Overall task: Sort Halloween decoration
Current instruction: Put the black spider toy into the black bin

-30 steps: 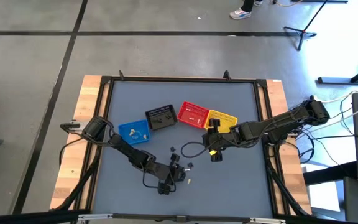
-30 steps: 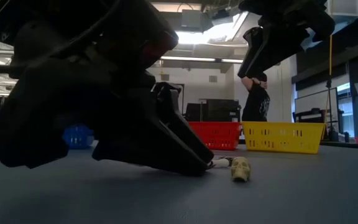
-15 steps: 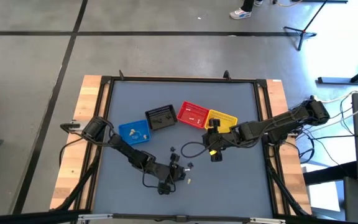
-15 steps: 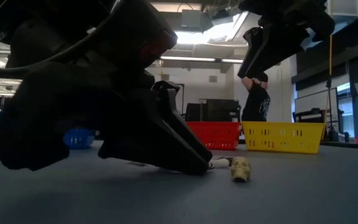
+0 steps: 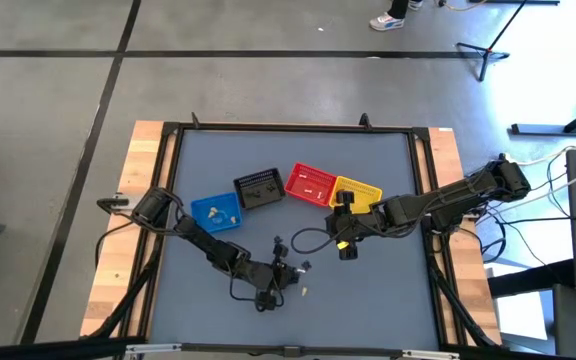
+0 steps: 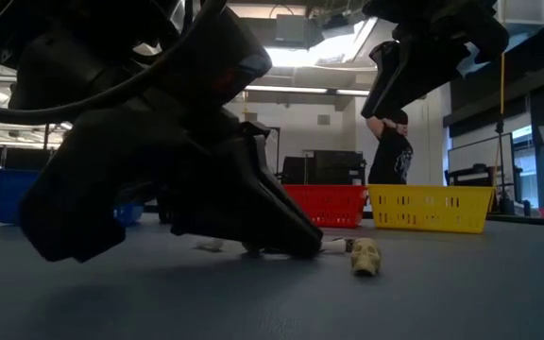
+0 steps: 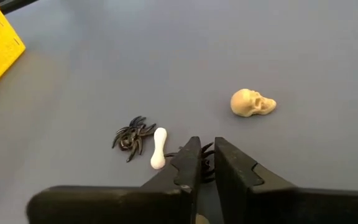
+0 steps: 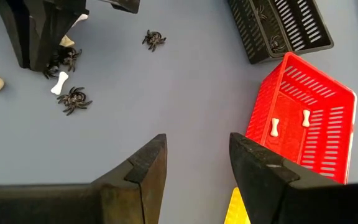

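Tiny Halloween decorations lie near the table's front middle. In the left wrist view I see a black spider [image 7: 132,135], a white bone [image 7: 159,148] and a cream skull [image 7: 252,103] lying loose. My left gripper [image 7: 205,163] is down at the table, shut on another black spider [image 8: 64,59]. My right gripper [image 8: 194,163] hangs open above the table by the red basket [image 5: 309,184] and yellow basket [image 5: 358,192], holding nothing. One more spider [image 8: 154,39] lies farther back. My left gripper pinches the black spider between its two fingertips. Only the spider's legs [image 7: 207,170] show in the narrow gap; the fingers hide its body. The fingers [image 6: 286,241] slant down to the table surface, where the spider sits.
A blue basket [image 5: 215,212], a black basket [image 5: 259,188], the red one with two white bones [image 8: 275,126] and the yellow one stand in a row at mid-table. A black cable loop [image 5: 308,240] lies between my arms. A person [image 6: 386,151] stands in the room beyond.
My left gripper has shut about the black spider at the table, and its wrist has tipped up a little, uncovering more of the blue basket in the low view. The bone, skull and other spiders lie as before.
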Controlling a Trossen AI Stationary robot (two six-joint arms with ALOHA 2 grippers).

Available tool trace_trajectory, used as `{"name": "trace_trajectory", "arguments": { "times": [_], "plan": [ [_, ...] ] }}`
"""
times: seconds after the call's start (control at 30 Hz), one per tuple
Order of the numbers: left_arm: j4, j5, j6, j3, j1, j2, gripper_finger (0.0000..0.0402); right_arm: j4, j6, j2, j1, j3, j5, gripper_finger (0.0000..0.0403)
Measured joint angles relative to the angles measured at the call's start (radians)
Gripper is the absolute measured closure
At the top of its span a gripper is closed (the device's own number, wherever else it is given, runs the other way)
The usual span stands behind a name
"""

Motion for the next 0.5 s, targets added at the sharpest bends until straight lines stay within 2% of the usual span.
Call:
{"name": "trace_trajectory", "arguments": {
  "times": [0.17, 0.4, 0.5],
  "plan": [
    [0.01, -0.016, -0.023, 0.0, 0.0, 0.0, 0.0398, 0.0, 0.0, 0.0, 0.0, 0.0, 0.0, 0.0231],
    [0.015, -0.027, -0.056, -0.001, 0.0, -0.004, 0.0401, 0.0, 0.0, 0.0, 0.0, 0.0, 0.0, 0.0231],
    [0.017, -0.064, -0.061, -0.002, 0.0, -0.013, 0.0401, 0.0, 0.0, 0.0, 0.0, 0.0, 0.0, 0.0231]
  ]
}}
